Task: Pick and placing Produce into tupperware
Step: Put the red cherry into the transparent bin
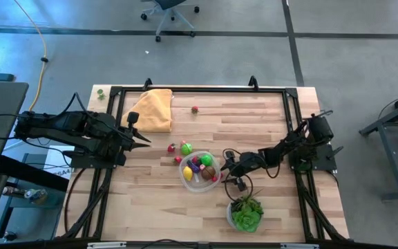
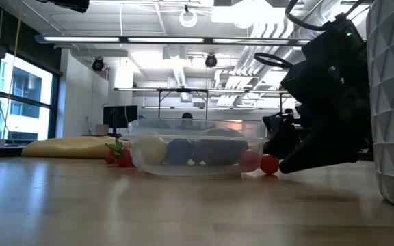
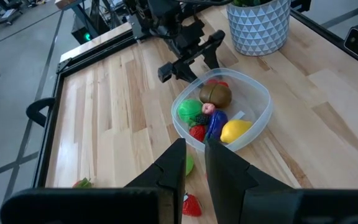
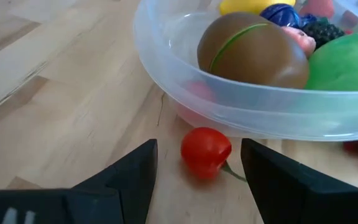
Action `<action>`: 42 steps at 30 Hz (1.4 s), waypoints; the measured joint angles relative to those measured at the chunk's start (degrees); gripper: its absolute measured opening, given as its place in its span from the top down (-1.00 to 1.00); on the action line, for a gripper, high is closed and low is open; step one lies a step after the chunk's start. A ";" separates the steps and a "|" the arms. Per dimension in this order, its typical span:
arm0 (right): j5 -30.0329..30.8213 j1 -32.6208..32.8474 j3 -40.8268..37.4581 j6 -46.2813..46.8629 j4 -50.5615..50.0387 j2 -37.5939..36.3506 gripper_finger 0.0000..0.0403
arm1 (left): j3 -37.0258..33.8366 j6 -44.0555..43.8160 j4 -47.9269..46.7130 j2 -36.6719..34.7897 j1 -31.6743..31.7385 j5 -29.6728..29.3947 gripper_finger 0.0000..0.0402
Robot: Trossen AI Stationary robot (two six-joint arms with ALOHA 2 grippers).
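- Spread fingers of the right gripper [image 4: 194,163] flank a small round red toy tomato [image 4: 206,151] without touching it, low on the wooden table [image 1: 254,124].
- Just beyond lies the round clear plastic tupperware [image 1: 200,173], its wall beside the tomato, holding brown, green, yellow and purple produce.
- Bare wood lies behind the fingers.
- Left gripper [image 1: 146,140], fingers slightly open, waits well apart near a yellow cloth [image 1: 153,108].

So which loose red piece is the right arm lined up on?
The small red tomato on the table against the tupperware wall, between the right gripper's open fingers.
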 joint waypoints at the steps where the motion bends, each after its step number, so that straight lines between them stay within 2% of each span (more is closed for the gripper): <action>1: 0.05 0.00 0.00 -0.03 -0.08 0.00 -0.11 | 0.00 -0.02 0.00 0.01 0.00 0.00 0.75; 14: 0.18 0.00 0.00 0.30 -0.38 0.00 0.28 | 0.00 -0.02 0.00 -0.01 0.00 0.00 0.75; 20: 0.18 0.00 0.00 1.77 -0.38 0.00 0.39 | 0.00 -0.01 0.00 -0.01 -0.02 0.00 0.75; 42: 1.45 -0.02 -0.09 3.56 -3.06 -1.47 0.44 | 0.00 -0.02 0.00 -0.01 -0.02 0.00 0.75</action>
